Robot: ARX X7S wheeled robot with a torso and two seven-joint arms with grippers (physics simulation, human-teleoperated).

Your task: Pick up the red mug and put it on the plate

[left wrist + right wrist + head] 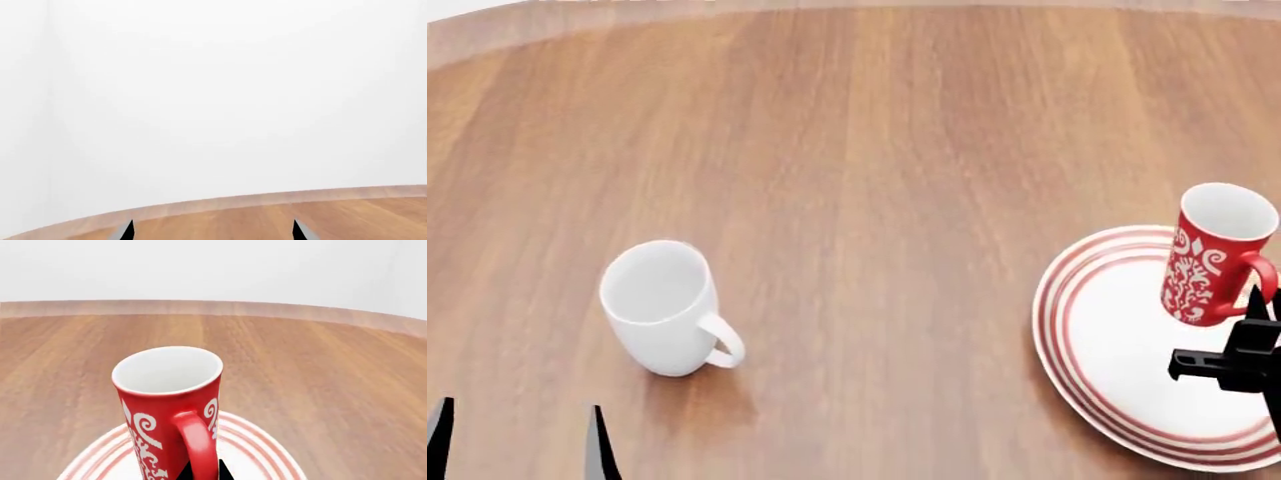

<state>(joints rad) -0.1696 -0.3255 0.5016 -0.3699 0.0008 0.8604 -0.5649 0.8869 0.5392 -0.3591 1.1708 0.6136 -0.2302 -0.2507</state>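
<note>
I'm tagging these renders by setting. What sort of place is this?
Probably a bare simulated tabletop, not a furnished room: a round wooden table against blank white surroundings, holding only a red mug, a ringed plate and a white mug.

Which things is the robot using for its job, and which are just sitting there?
For the job: the red mug, the plate, and the right end effector by the mug's handle.

Just sitting there: the white mug, the wooden table, and the left end effector.
</note>
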